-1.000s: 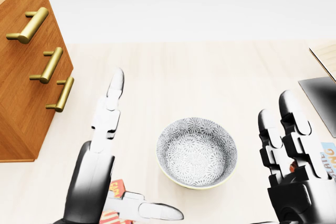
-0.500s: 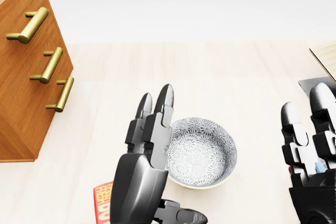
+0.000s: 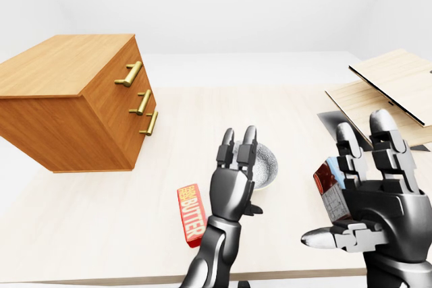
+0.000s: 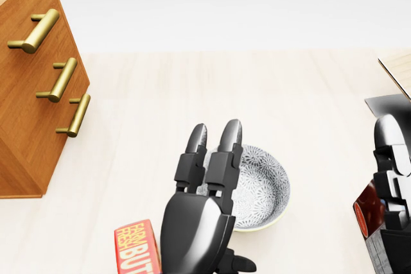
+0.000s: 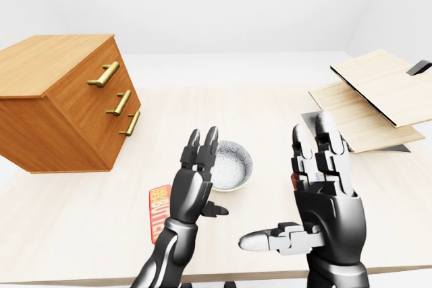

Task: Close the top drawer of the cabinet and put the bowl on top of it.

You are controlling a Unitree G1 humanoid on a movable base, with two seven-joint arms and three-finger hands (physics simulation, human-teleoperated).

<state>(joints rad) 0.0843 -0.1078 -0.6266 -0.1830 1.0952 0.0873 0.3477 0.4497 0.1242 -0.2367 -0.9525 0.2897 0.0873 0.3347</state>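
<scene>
Left hand (image 4: 198, 213) across bowl (image 4: 268, 190) — butter (image 4: 136, 253) nearby

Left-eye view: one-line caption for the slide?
Open left hand raised at the left edge of the grey patterned bowl, open right hand at right, brown wooden brass-handled cabinet at left.

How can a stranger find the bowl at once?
Start at the brown wooden cabinet on the pale table. Right of it in the left-eye view, beside the flat red butter box, sits the grey patterned bowl. Nothing else there is round.
</scene>
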